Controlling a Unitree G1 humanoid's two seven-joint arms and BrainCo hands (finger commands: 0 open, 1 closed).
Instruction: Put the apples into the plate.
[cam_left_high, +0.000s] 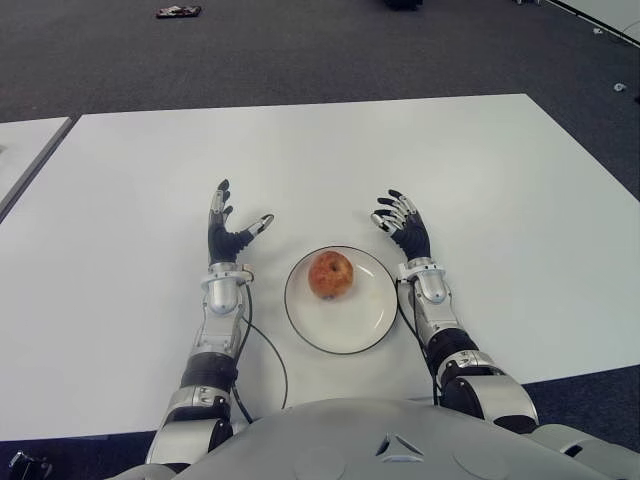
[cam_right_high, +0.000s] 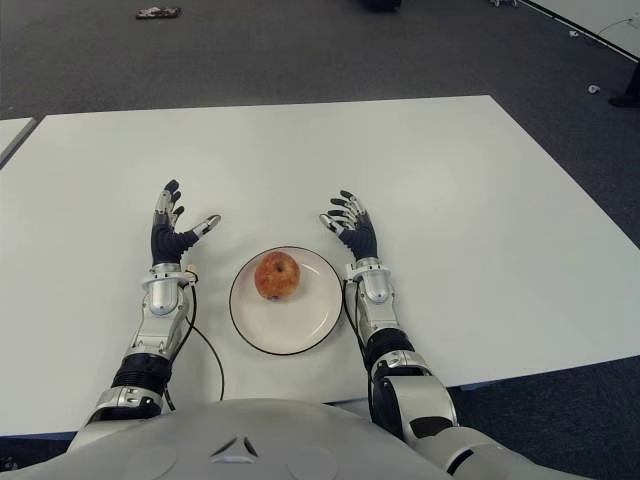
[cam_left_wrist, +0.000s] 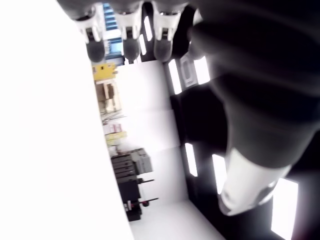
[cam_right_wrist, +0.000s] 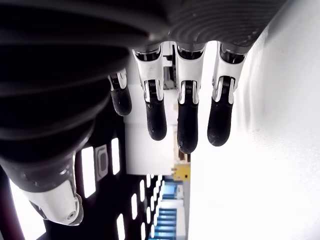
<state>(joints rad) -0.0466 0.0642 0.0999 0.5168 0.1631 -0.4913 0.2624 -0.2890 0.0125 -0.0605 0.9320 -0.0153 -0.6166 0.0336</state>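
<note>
Left eye view: one apple, red with yellow patches, sits inside the white plate, toward the plate's far-left part. The plate lies on the white table close to the near edge, about midway along it. The left hand shows just beside the plate on its left, fingers stretched straight toward the far edge and thumb spread out toward the plate, holding nothing. The right hand shows just past the plate's far-right rim, fingers loosely bent and apart, also holding nothing. Neither hand touches the apple. A black cable runs along the left forearm and curves over the table near the plate. A second white table stands off the left edge, with a narrow gap between. Dark carpet lies beyond the far edge, with a small dark object on it, too small to identify.

Right eye view: same layout; the apple rests in the plate between the two wrists.

Left wrist view: fingertips extended side by side, thumb set well apart from them, nothing between.

Right wrist view: four fingers hang slightly curled with gaps between, thumb apart, palm empty, white table alongside.
</note>
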